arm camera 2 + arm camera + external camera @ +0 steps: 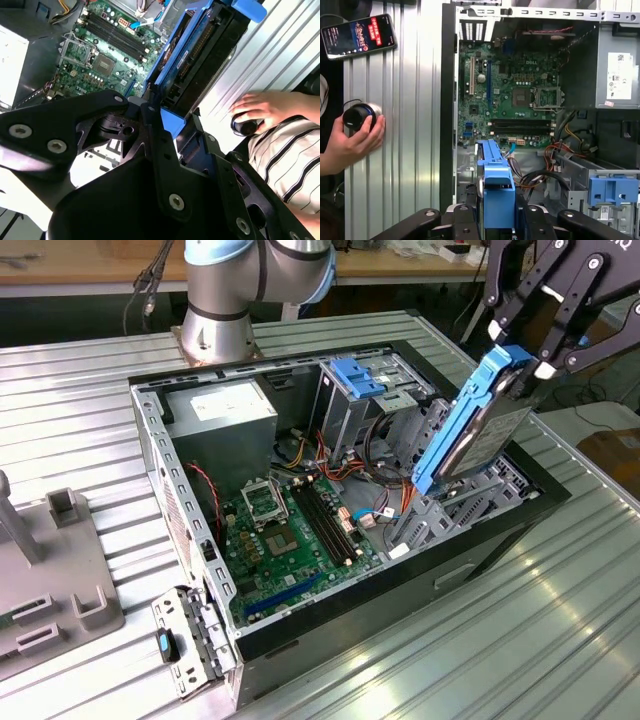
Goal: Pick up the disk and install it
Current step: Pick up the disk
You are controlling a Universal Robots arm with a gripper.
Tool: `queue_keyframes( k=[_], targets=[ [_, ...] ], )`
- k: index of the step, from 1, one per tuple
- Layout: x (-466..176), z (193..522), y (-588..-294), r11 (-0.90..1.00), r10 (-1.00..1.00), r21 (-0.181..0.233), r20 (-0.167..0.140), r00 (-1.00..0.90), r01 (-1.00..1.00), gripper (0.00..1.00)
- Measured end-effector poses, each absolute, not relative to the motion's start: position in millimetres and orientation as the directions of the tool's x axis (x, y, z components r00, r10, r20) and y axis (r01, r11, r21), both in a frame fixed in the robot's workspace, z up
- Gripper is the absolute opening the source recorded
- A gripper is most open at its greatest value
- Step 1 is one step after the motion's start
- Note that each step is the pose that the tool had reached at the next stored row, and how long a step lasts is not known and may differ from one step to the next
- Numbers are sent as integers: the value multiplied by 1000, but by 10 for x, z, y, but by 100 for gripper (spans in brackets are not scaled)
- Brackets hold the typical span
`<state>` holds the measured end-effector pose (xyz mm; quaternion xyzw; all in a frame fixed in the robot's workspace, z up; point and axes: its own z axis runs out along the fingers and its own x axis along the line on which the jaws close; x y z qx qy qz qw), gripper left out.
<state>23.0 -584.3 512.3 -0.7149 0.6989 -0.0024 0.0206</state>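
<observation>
Your gripper [525, 365] was closed on the upper end of the disk [480, 425], so the load hung straight off it rather than lying somewhere to be reached for. In the exterior view the disk's long axis ran from about 1 o'clock down to 7 o'clock, tilted, with its lower end over the drive bay [450, 510] on the 3 o'clock side of the computer case [150, 430]; whether it touched there I could not tell. Past it lay the motherboard [290, 540], and toward 12 o'clock the blue-topped drive cage [355, 390]. The exterior view gave you that tilt. The first wrist view added a person's hand [350, 145] on a round knob [357, 117] on the table [395, 165] beside the case, with a phone [359, 34] beyond.
</observation>
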Motion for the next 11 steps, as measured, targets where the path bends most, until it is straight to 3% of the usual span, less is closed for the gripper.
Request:
queue_keyframes(
  k=[11],
  targets=[
    [617, 4969, -5846, -22, -999, -33, -25, 23, -999, 37]
  ],
)
